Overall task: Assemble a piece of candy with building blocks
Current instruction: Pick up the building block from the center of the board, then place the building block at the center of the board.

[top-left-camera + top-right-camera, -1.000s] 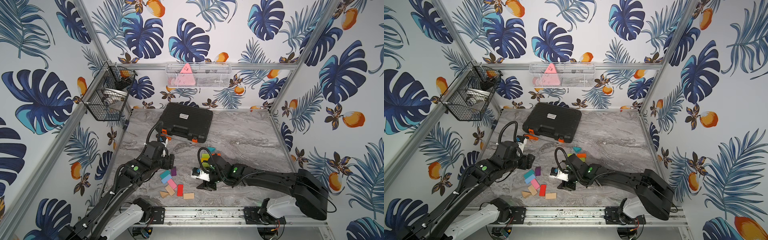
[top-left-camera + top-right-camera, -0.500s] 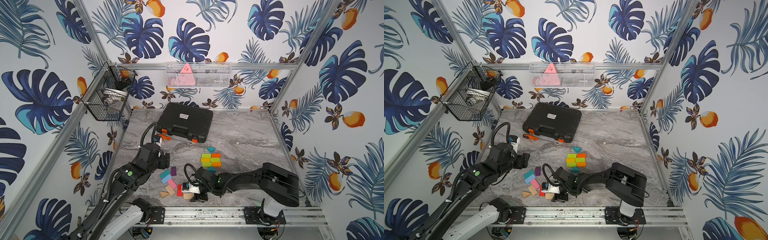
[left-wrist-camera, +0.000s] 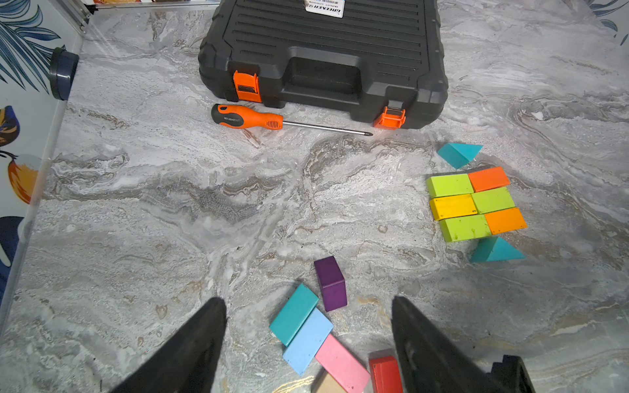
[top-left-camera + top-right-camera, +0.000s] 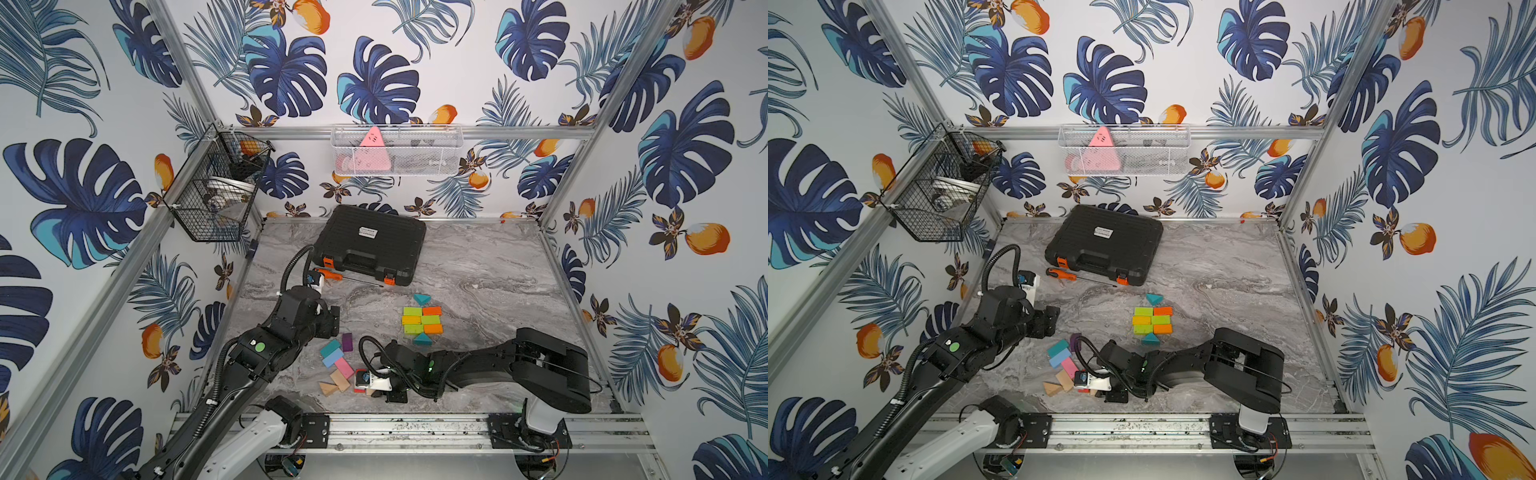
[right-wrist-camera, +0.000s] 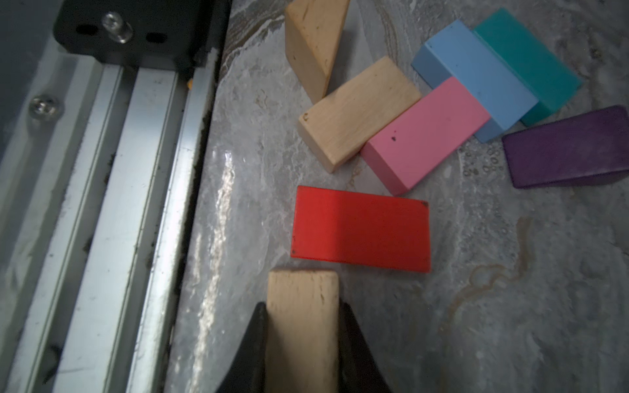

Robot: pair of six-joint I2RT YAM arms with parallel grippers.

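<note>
The right tool (image 5: 303, 308) is pinching a plain wooden brick (image 5: 302, 343) by its two long sides, low over the desk (image 4: 498, 291) at its near edge, close to the aluminium rail (image 5: 112, 204). A red brick (image 5: 360, 229) is lying flat just beside the end of that held brick.

Beyond the red one a loose cluster is sitting on the desk. A second plain brick (image 5: 357, 112) and a pink brick (image 5: 425, 136) are lying side by side and touching, and a wooden wedge (image 5: 313, 44) is meeting the plain one's corner. A light blue brick (image 5: 476, 71) and a teal brick (image 5: 531, 58) are pressing together, with a purple brick (image 5: 568, 149) just beside them.

The left tool (image 3: 306, 300) is hanging with its jaws spread wide and gripping nothing, above the desk at the far left of this cluster.

To the right and farther off, six green, orange and yellow bricks (image 4: 422, 321) are lying in three touching rows of two. A far teal wedge (image 4: 421, 298) and a near teal wedge (image 4: 421, 339) are capping the two ends.

Farther back, an orange-handled screwdriver (image 4: 332, 275) is lying in front of a closed black case (image 4: 374, 245).
</note>
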